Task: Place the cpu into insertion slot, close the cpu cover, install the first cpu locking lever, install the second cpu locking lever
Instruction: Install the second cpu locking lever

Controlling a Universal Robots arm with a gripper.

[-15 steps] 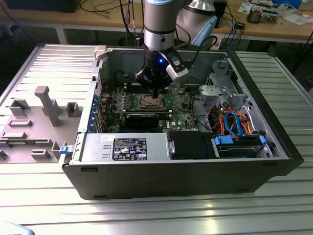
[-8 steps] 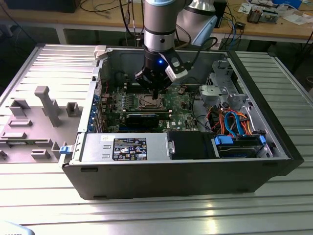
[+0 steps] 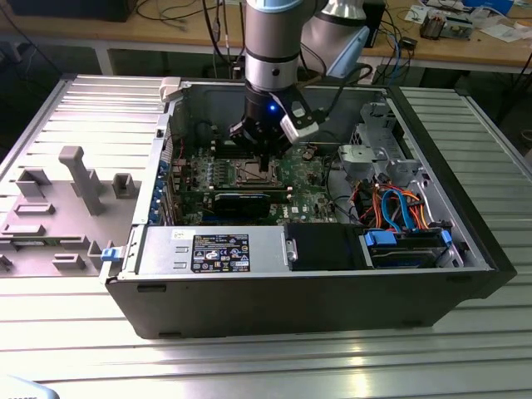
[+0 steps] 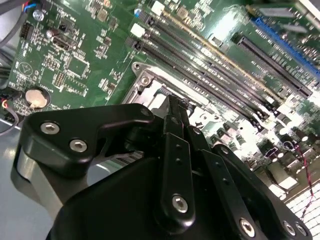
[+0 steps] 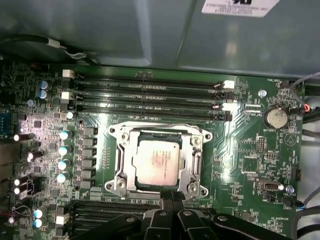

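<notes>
An open computer case (image 3: 465, 241) lies on a ribbed metal table (image 3: 83, 108), cluttered benches behind. The cpu (image 5: 156, 164) sits in its socket, the cpu cover (image 5: 196, 160) closed around it. The gripper (image 5: 171, 196), fingers pressed together, hovers at the socket's edge, partly hiding it in the exterior view.

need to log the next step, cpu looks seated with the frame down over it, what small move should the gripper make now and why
Probably ease the gripper sideways onto a locking lever. In the first wrist view the cpu sits in the socket with the cpu cover down around it, fingertips closed together at the socket's edge. I cannot tell whether either lever is latched.
</notes>
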